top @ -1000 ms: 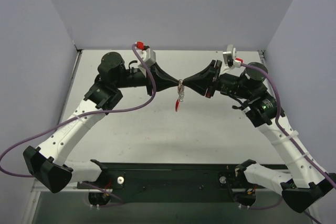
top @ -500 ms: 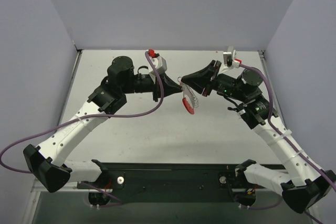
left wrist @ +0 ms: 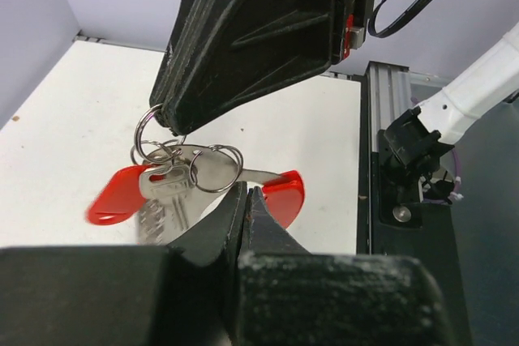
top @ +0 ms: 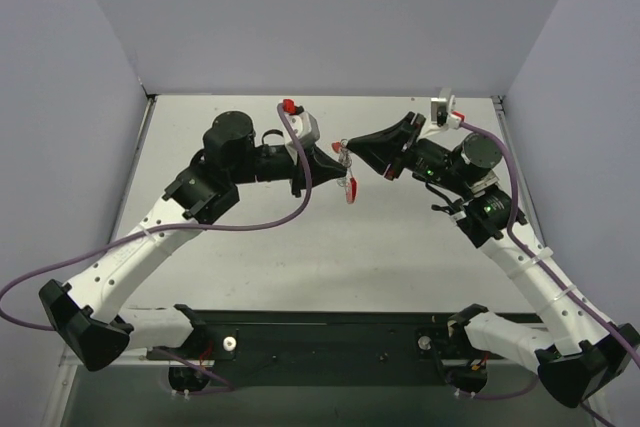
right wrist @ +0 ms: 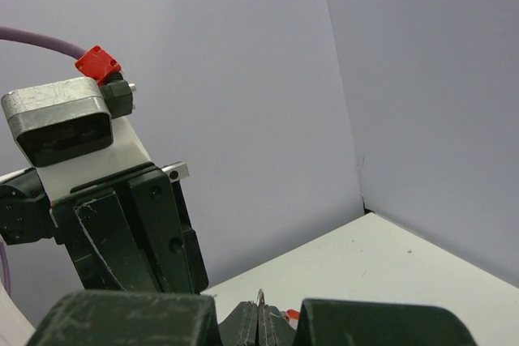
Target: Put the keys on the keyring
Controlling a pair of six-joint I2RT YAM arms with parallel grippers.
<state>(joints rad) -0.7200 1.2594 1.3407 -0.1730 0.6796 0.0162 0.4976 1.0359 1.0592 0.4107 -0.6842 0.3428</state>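
jaws on the right gripper (left wrist: 166,117) are clenched on a silver split ring (left wrist: 138,129), which pokes out just below their tip. jaws on the left gripper (left wrist: 247,200) are pressed together too, tip nearly against the right one. they seem to pinch the keyring (left wrist: 284,188) where its metal runs behind the fingertips, but the contact itself is hidden. the key (left wrist: 158,204) with its red tag (left wrist: 113,202) hangs in the tangle of rings between the two tips, blurred in the left wrist view, so it is likely swinging.

all of this should handle as light, stiff and slick. thin metal will not bend or break, but it pivots freely on its rings and can slide out of a flat pinch. the plastic tag looks like the kinder place to hold the key, since it is broader and less slippery than the blade. a split ring is springy and resists opening, so it probably wants a firm hold across its rim, with the key fed in edge-on.

well beneath both jaws lies the table (left wrist: 73,103), white, flat and matt. a dropped key would lie flat there and be awkward to pinch up. pale walls (top: 330,17) stand behind and to either side of the jaws, with room to spare, and the only crowding is between the tips themselves.
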